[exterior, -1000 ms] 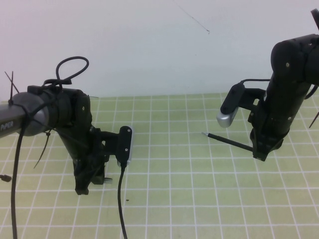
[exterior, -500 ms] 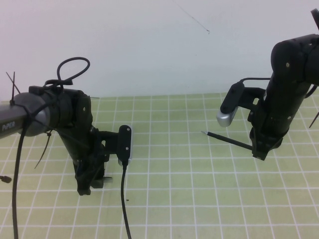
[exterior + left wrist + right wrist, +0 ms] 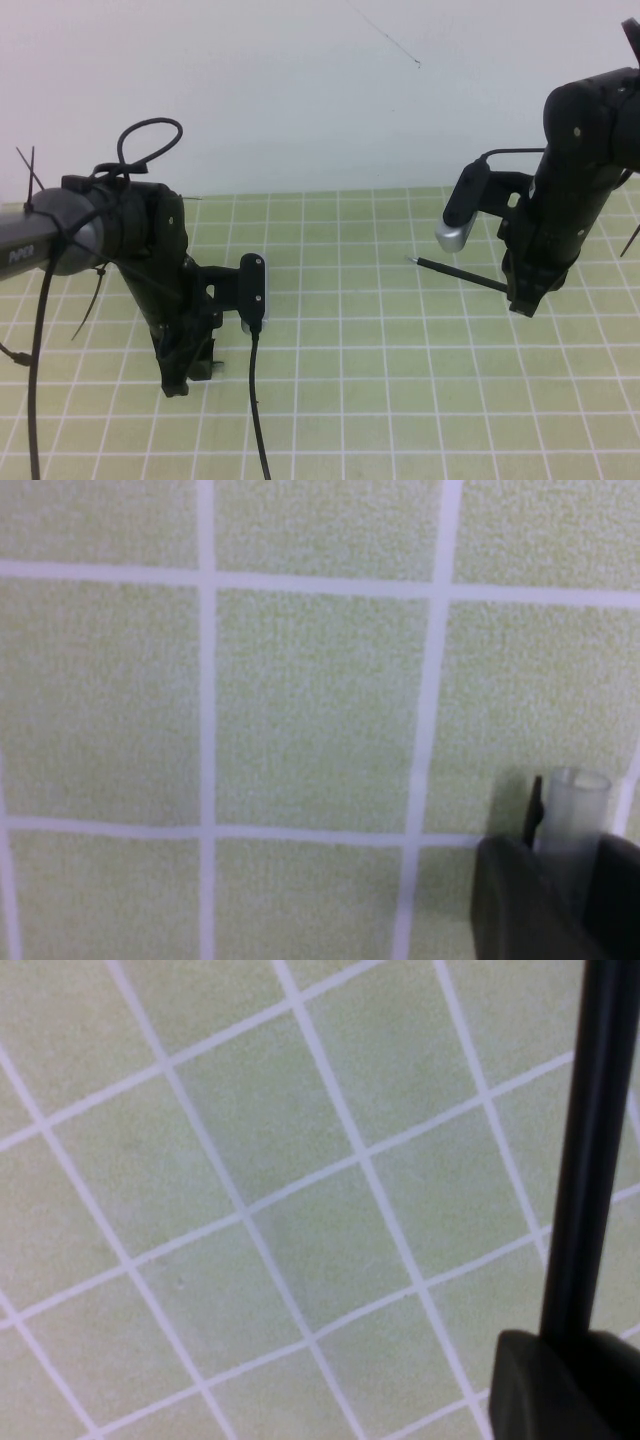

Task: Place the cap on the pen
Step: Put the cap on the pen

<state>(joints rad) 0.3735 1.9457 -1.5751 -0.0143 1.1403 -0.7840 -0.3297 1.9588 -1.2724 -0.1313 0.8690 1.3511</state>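
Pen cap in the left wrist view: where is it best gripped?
Grip the translucent tubular cap from behind, at the end opposite its open mouth, as the left tool, low over the mat, does. That leaves the mouth free for the thin black pen, held by its rear in the raised right tool.

White lettering on left arm [image 3: 25, 252], unreadable; no other txt.

left gripper [image 3: 190, 375] shifted lower – pen [image 3: 455, 272] raised
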